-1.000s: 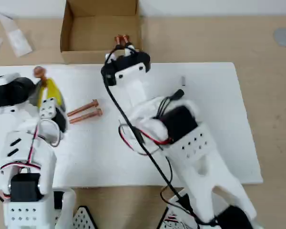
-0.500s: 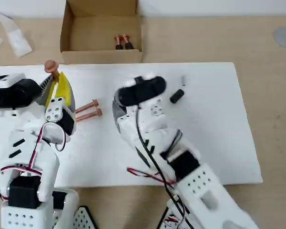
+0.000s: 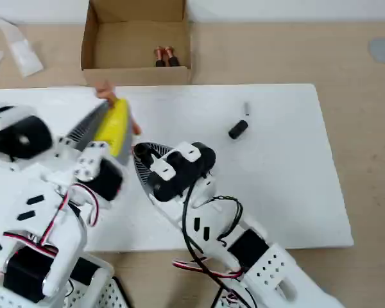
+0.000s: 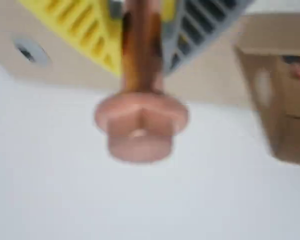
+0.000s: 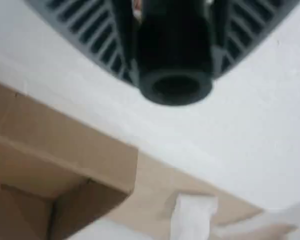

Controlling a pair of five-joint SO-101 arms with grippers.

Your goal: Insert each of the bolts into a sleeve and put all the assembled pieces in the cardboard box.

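My left end effector [image 4: 142, 45] is clenched on a bolt [image 4: 141, 122], head outward; my right end effector [image 5: 172, 35] grasps a sleeve [image 5: 176, 80], bore exposed. Align shank and bore coaxially before pressing; the cardboard box [image 3: 88, 45] stands near the bolt.

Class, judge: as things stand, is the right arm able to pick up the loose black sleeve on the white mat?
Probably not: the loose sleeve lies unobstructed, but the right tool is shut on another sleeve.
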